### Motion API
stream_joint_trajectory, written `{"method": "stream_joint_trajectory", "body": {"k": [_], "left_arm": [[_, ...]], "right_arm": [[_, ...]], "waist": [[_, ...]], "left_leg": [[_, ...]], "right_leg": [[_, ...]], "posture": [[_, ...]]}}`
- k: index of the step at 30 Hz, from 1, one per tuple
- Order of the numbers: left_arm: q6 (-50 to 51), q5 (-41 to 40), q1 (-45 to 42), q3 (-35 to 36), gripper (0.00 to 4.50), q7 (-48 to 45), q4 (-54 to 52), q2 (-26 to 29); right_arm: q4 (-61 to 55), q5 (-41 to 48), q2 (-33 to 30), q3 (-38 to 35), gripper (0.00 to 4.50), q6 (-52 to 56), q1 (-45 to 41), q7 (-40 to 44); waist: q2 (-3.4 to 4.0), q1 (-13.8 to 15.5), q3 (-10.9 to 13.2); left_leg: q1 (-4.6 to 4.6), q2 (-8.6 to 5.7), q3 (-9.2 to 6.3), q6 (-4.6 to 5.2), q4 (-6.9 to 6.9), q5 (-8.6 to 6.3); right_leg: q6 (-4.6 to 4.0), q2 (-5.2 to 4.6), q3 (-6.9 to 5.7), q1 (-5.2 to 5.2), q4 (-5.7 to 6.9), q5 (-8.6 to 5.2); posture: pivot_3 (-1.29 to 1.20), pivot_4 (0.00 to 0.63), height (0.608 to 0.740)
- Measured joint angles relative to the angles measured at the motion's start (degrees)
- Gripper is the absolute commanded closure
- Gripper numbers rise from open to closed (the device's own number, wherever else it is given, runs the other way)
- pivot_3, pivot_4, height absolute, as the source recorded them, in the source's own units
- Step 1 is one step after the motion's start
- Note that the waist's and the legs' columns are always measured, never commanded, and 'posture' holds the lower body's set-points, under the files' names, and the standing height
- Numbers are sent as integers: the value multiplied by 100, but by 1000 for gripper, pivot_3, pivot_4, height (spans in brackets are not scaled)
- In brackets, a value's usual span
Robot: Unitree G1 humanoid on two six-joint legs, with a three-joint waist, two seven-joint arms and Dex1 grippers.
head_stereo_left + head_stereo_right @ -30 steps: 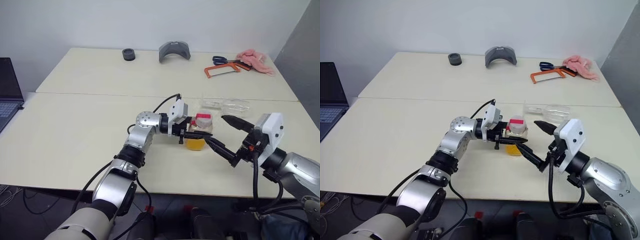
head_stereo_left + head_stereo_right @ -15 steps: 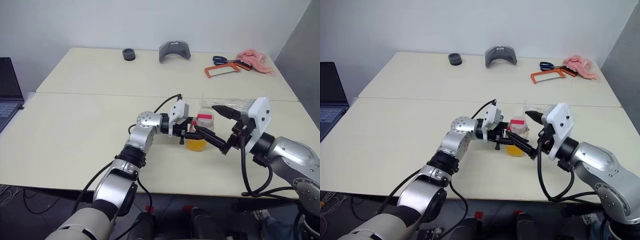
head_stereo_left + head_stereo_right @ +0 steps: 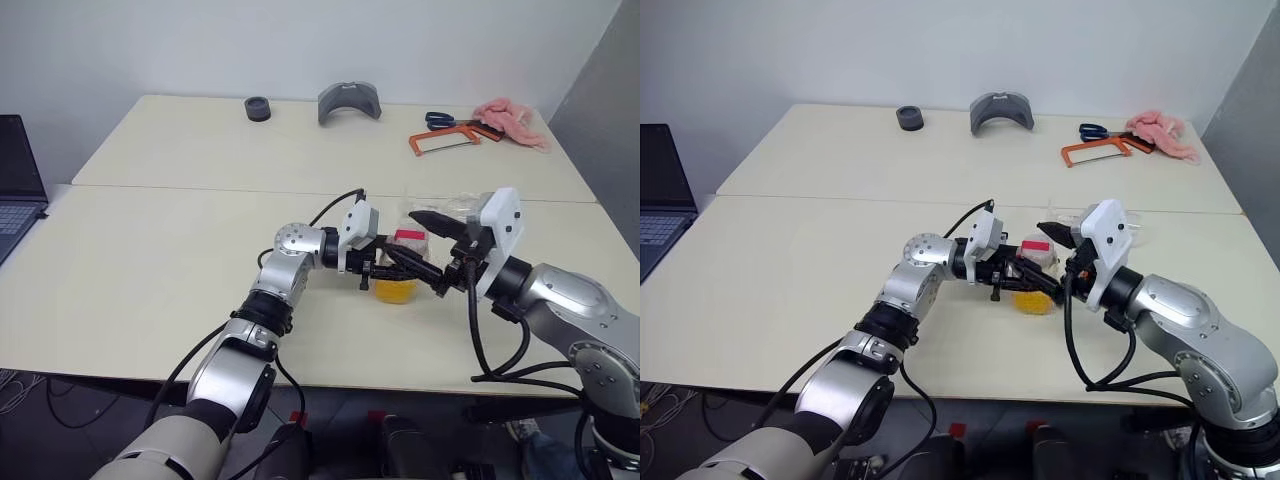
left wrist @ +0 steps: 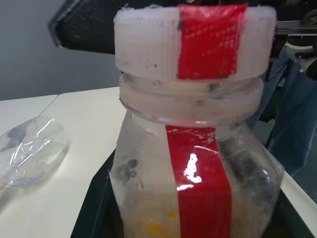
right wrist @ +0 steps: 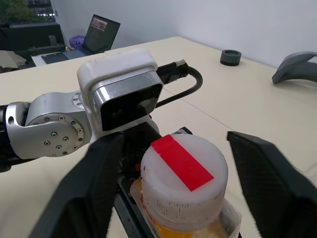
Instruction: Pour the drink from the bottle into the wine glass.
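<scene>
Cream tabletops (image 3: 150, 250) lie beneath a small clear squarish plastic bottle (image 3: 398, 268) of orange drink (image 3: 392, 290), clamped upright in the left gripper (image 3: 385, 268). The right gripper (image 5: 171, 173) straddles its pale ribbed cap (image 5: 183, 181), fingers parted, not touching. Thin walls will likely flex; take the cap by its ribbed sides.

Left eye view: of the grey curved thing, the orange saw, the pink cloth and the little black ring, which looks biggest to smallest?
1. pink cloth
2. orange saw and grey curved thing, too alike to rank
3. black ring
</scene>
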Motion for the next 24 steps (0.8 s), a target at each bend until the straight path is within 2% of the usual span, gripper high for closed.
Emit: {"method": "stream_joint_trajectory", "body": {"k": [2,6,11,17,20,24], "left_arm": [[-4,0,27,1,2839,3,-20,3],[-5,0,66,2,2839,4,-48,4],[5,5,90,-4,2847,14,-92,-3],[9,4,105,-4,2847,52,-103,-29],[15,4,132,-5,2847,103,-123,-34],[41,2,215,3,2847,163,-163,9]], "right_arm": [[2,-102,4,23,2626,-21,0,7],[-4,-442,-67,198,2638,-210,16,146],[-56,-1200,-156,436,2689,-983,164,394],[44,-1660,157,468,2743,-1628,462,429],[34,-1336,448,178,2757,-1546,588,338],[-133,-709,527,-842,2759,-1176,934,-12]], "waist": [[0,0,0],[0,-1,0],[0,-1,0],[0,-1,0],[0,0,0],[0,15,0]], "left_leg": [[0,0,0,0,0,0],[0,0,0,0,0,0],[0,0,1,0,0,0],[1,0,1,0,0,0],[1,1,-1,0,0,0],[-1,-1,-5,0,0,0]], "right_leg": [[0,0,0,0,0,0],[0,0,-1,0,0,0],[0,1,-1,0,0,0],[0,1,1,0,0,0],[0,0,1,0,1,0],[0,-3,-2,0,0,0]], "posture": [[0,150,740],[0,150,740],[0,150,740],[0,150,740],[0,150,740],[0,150,740]]}}
